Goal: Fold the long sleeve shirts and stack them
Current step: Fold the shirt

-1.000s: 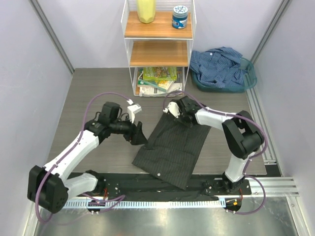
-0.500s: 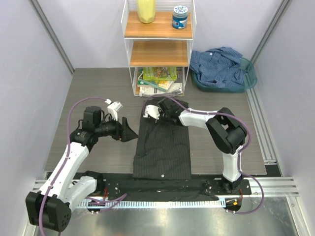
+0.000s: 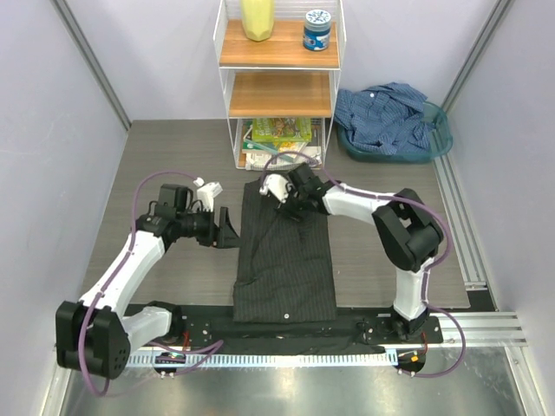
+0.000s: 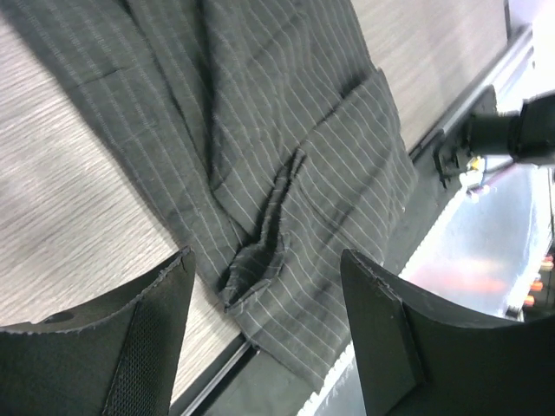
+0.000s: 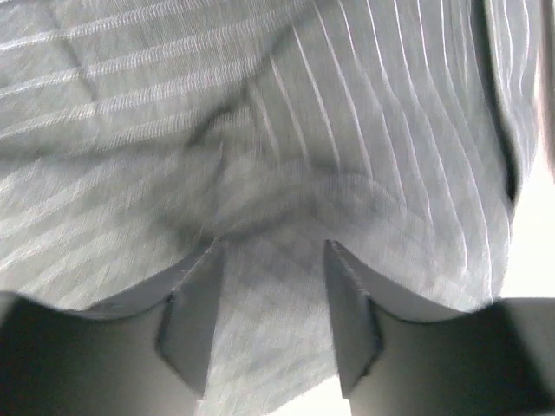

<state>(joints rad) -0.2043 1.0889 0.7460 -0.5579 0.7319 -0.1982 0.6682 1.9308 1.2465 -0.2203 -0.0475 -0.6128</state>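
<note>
Jaws parted: left gripper point(image 3: 231, 230) empty, right gripper point(image 5: 270, 251) over charcoal shirt point(image 3: 286, 269).

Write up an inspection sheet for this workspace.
Surface: grey wood-grain table.
Job's things: charcoal pinstriped shirt lies in a long folded strip mid-table; blue shirt sits crumpled in the green basket.
Clutter: wire shelf rack holding a yellow container, a blue-lidded jar and printed packs.
Hands: left hand open and empty beside the charcoal shirt's left edge; right hand open over its far end.
Cables: purple cables loop along both arms.
Surroundings: pale walls; metal rail on the right.
</note>
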